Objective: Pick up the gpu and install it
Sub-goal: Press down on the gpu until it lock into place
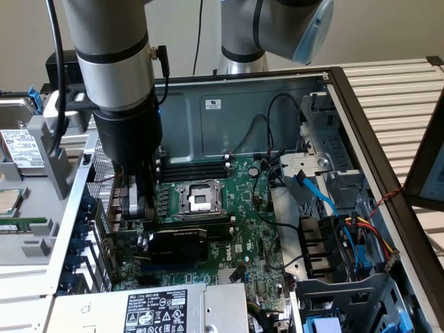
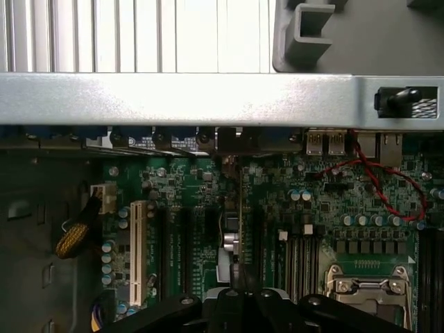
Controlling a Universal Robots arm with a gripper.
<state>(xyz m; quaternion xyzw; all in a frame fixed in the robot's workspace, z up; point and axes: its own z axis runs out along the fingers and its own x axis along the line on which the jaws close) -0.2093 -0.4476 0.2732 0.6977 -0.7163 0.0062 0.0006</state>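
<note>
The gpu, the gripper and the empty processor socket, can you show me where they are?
gpu [image 1: 177,243]: exterior view, on its black cooler block.
gripper [image 1: 139,208]: exterior view, at its shut fingertips above the gpu.
processor socket [image 1: 198,199]: exterior view, on its metal frame.

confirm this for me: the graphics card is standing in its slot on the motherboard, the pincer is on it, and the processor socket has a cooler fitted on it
One thing is wrong: the processor socket has no cooler; the exterior view shows it bare, its metal frame exposed. The rest holds: the graphics card stands on the motherboard with the pincer on its edge.
</note>
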